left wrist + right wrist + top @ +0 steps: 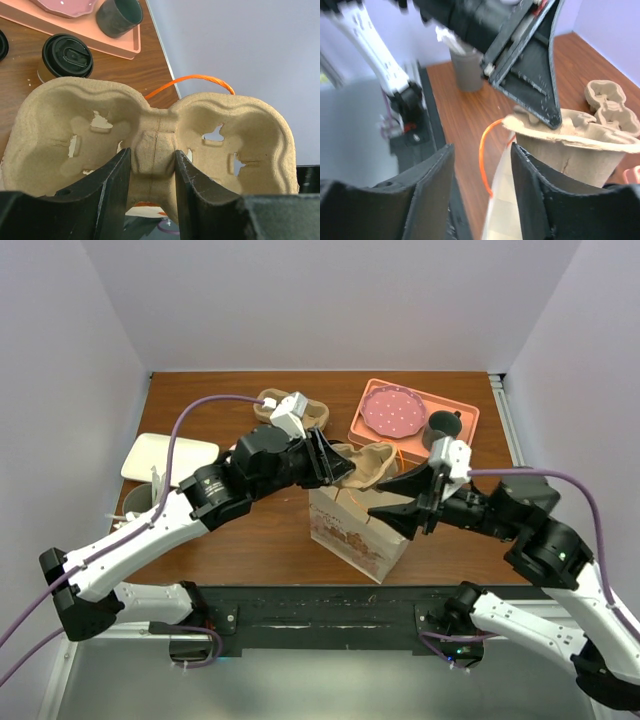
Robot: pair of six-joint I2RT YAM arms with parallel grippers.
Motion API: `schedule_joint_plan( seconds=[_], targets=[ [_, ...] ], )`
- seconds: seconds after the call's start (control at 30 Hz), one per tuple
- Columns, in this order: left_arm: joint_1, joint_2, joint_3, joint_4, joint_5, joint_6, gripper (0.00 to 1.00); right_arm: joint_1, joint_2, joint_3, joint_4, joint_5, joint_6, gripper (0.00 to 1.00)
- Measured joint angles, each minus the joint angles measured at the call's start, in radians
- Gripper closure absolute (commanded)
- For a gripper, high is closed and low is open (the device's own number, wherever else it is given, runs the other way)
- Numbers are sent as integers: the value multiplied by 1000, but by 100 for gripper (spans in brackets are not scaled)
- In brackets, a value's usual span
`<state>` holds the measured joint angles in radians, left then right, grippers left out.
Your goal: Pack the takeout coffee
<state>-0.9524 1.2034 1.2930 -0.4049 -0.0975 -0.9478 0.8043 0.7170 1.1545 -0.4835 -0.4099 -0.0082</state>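
Observation:
One takeout coffee (67, 55), tan-sided with a black lid, stands on the wood beside the pink tray, seen only in the left wrist view. My left gripper (152, 155) (335, 462) is shut on the middle ridge of a brown pulp two-cup carrier (150, 135) (368, 462), holding it over the mouth of the printed paper bag (350, 535). My right gripper (482, 150) (380, 498) stands open at the bag's right rim. The bag's edge (505, 210) and its orange handle (482, 150) lie between its fingers, and the carrier's cup well (570, 150) is just past the right finger.
A pink tray (465, 410) at the back right carries a pink plate (392, 412) and a dark cup (440, 425). A second pulp carrier (290, 405) lies at the back centre. A white tray (165, 455) lies at the left edge, and a grey cup (467, 70) stands near it.

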Motion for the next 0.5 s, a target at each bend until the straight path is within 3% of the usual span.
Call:
schedule_joint_plan(
  seconds=[0.17, 0.27, 0.43, 0.5],
  targets=[
    [0, 24, 19, -1, 10, 37, 71, 0, -42, 58, 5, 123, 182, 41],
    [0, 32, 26, -2, 13, 62, 70, 0, -50, 141, -48, 287, 327, 41],
    [0, 42, 38, -16, 13, 100, 71, 0, -6, 267, -192, 531, 502, 56],
    [0, 45, 46, -28, 12, 113, 71, 0, 20, 281, -251, 596, 534, 57]
  ],
)
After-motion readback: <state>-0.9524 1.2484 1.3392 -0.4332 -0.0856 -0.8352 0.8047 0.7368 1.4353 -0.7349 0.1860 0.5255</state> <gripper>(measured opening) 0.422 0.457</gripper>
